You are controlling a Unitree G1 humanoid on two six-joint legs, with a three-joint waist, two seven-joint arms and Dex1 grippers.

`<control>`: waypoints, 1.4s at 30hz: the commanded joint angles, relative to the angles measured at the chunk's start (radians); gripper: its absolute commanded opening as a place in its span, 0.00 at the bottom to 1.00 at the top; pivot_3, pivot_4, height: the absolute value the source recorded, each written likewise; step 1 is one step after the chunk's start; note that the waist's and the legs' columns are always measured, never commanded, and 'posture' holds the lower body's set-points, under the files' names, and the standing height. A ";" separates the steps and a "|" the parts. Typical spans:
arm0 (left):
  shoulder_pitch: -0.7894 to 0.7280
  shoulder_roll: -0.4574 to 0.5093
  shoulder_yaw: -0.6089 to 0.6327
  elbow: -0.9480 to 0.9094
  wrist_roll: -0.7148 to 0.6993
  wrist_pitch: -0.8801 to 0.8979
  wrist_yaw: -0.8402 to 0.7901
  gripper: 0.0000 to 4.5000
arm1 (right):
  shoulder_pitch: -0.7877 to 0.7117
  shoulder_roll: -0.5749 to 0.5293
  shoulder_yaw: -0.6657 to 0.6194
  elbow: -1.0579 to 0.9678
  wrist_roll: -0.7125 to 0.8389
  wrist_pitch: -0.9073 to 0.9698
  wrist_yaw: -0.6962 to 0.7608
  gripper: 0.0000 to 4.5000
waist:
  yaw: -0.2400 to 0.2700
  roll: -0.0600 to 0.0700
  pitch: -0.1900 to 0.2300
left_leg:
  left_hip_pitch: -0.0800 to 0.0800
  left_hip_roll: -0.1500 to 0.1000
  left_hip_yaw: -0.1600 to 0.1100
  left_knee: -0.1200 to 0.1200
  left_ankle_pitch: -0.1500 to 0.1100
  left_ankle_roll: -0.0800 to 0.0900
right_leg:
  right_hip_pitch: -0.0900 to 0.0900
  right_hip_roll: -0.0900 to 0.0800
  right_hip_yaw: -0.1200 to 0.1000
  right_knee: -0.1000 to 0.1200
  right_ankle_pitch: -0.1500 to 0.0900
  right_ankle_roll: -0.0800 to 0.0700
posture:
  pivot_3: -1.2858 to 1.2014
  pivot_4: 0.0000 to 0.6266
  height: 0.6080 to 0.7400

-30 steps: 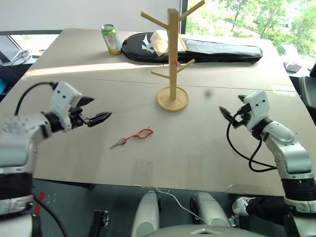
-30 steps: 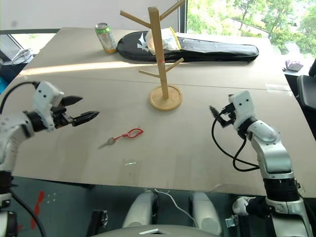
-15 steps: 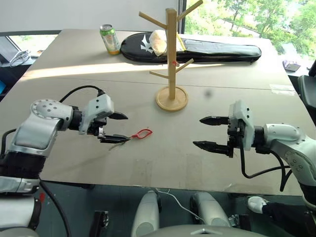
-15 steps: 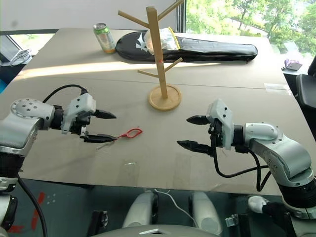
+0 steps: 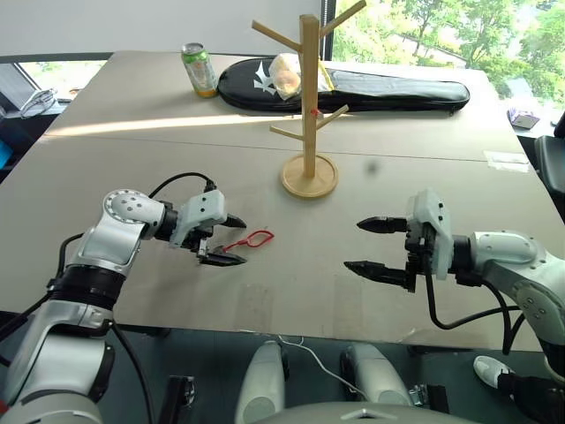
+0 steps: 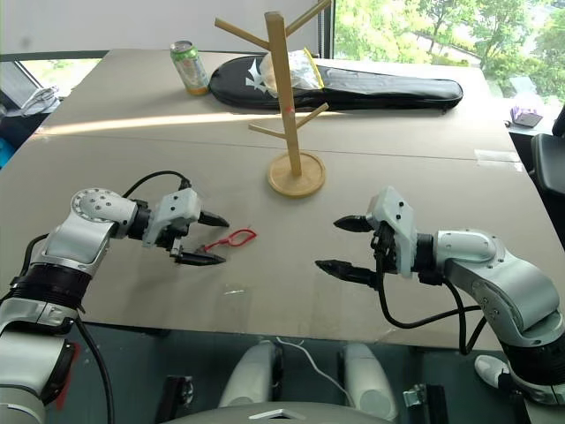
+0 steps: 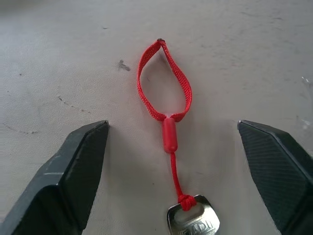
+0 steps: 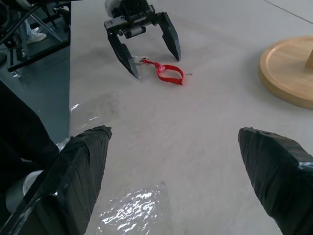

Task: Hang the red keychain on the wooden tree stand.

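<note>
Moved: since a second ago the left tool (image 5: 228, 240) has come down from above the desk (image 5: 132, 168) to the red keychain (image 5: 250, 239), and the right tool (image 5: 371, 246) has swung in from the far right edge to point left across the desk.
Left tool: released, its two black fingers (image 7: 73, 176) spread either side of the keychain's key end, nothing clasped between them; in the left wrist view the cord and the silver key lie in the gap, touching neither finger.
Right tool: released, fingers (image 8: 73, 181) wide apart, hovering above the desk well to the right of the keychain, grasping nothing.
Red keychain: flat on the desk, loop end pointing away from the left tool, key end nearest it; in front and to the left of the wooden tree stand (image 5: 308, 97), apart from its base.
Wooden tree stand: upright mid-desk on its round base.
Behind: a green drink can (image 5: 199, 70) and a long black bag (image 5: 371, 91) at the far side.
</note>
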 commanded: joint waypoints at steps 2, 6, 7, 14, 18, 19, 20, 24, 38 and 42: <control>0.020 0.009 -0.013 0.017 0.039 -0.071 -0.026 0.42 | 0.015 -0.013 -0.029 -0.042 0.008 -0.032 -0.003 1.00 | -0.002 0.000 0.000 | 0.000 0.000 0.000 0.000 0.000 0.000 | 0.000 0.000 0.000 0.000 0.000 0.000 | 0.52 0.24 1.00; 0.029 0.017 -0.008 0.004 0.038 -0.059 -0.038 0.03 | 0.021 -0.016 -0.026 -0.043 0.008 -0.040 -0.004 1.00 | -0.003 0.000 0.000 | 0.000 0.000 0.000 0.000 0.000 0.000 | 0.000 0.000 0.000 0.000 0.000 0.000 | 0.52 0.24 1.00; 0.035 0.025 -0.009 -0.005 0.039 -0.058 -0.044 0.01 | 0.021 -0.017 -0.025 -0.042 0.007 -0.043 -0.004 1.00 | -0.003 0.000 0.000 | 0.000 0.000 0.000 0.000 0.000 0.000 | 0.000 0.000 0.000 0.000 0.000 0.000 | 0.52 0.24 1.00; 0.065 0.068 0.024 -0.096 0.011 -0.014 -0.050 0.01 | 0.023 -0.033 -0.019 -0.022 -0.017 -0.071 0.010 1.00 | -0.005 0.000 0.000 | 0.001 0.000 0.000 0.000 0.000 0.000 | 0.000 0.000 0.000 0.000 0.000 0.000 | 0.52 0.24 1.00; 0.037 0.035 0.109 -0.250 -0.078 0.118 0.044 0.01 | -0.003 -0.020 -0.059 -0.002 -0.030 -0.090 -0.034 1.00 | -0.003 0.000 0.000 | 0.000 0.000 0.000 0.000 0.000 0.000 | 0.000 0.000 0.000 0.000 0.000 0.000 | 0.52 0.24 1.00; 0.030 0.019 0.135 -0.296 -0.104 0.159 0.081 0.01 | -0.011 -0.013 -0.075 0.000 -0.027 -0.090 -0.052 1.00 | 0.000 0.000 0.000 | 0.000 0.000 0.000 0.000 0.000 0.000 | 0.000 0.000 0.000 0.000 0.000 0.000 | 0.52 0.24 1.00; 0.022 -0.004 0.167 -0.357 -0.134 0.203 0.131 0.01 | -0.020 -0.004 -0.093 -0.003 -0.020 -0.089 -0.076 1.00 | 0.002 0.000 0.000 | -0.001 0.000 0.000 0.001 0.000 0.000 | 0.000 0.000 0.000 0.000 0.000 0.000 | 0.52 0.24 1.00; 0.020 -0.122 0.257 -0.593 -0.183 0.283 0.365 0.01 | -0.048 0.013 -0.150 -0.032 0.009 -0.070 -0.140 1.00 | 0.004 0.000 0.000 | -0.002 0.000 -0.001 0.002 0.000 0.000 | 0.000 0.000 -0.001 0.000 0.000 0.000 | 0.52 0.24 1.00; 0.034 -0.334 0.217 -0.735 0.071 0.060 0.818 0.01 | -0.326 0.013 -0.258 -0.038 0.360 0.152 -0.352 1.00 | 0.001 0.000 0.000 | 0.000 0.000 -0.002 0.003 0.000 0.000 | 0.003 0.000 -0.001 0.000 0.000 0.000 | 0.52 0.24 1.00; 0.022 -0.348 0.189 -0.683 0.098 -0.004 0.825 0.01 | -0.362 0.005 -0.254 -0.027 0.404 0.172 -0.391 1.00 | 0.003 0.000 0.000 | 0.000 0.000 -0.002 0.003 0.000 0.000 | 0.003 0.000 -0.001 -0.001 0.000 0.000 | 0.52 0.24 1.00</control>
